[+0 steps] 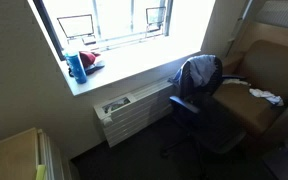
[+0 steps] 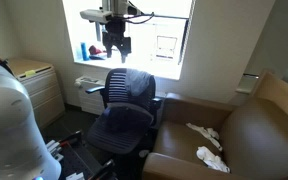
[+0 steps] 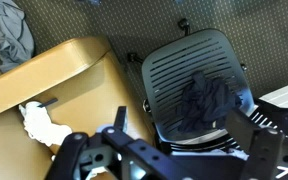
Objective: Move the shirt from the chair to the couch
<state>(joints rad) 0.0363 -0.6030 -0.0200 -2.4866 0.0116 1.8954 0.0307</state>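
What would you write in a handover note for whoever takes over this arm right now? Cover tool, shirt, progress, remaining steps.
Tool: open, empty, hanging high above the chair.
Shirt: dark, crumpled on the chair, not held.
Couch: beside the chair, with white cloths on its seat.
Done: nothing yet.
Left: descend, grasp the shirt, carry it to the couch, release.

The chair point(image 2: 122, 120) seat is left open from above, hemmed by its backrest point(image 2: 130, 87) and the neighbouring couch point(image 2: 246, 135).
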